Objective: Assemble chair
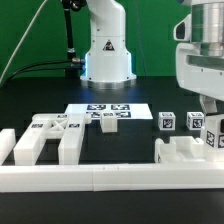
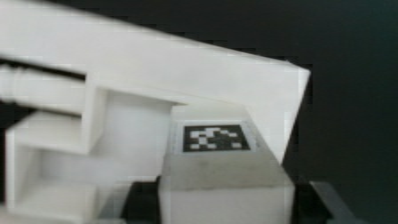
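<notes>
— What's the finish like down there?
— The chair parts (image 1: 28, 145) look like smooth white plastic, matt, barely any shine. Their tags (image 2: 215, 139) are flat black-and-white print.
— And the table?
— The table (image 1: 155, 92) is black and matt. My base (image 1: 107, 55), at its far edge, has a smooth white shell.

arm (image 1: 203, 55) cut off at the edge; jaws seemingly hidden behind a blurred tagged block (image 2: 222, 165).
</notes>
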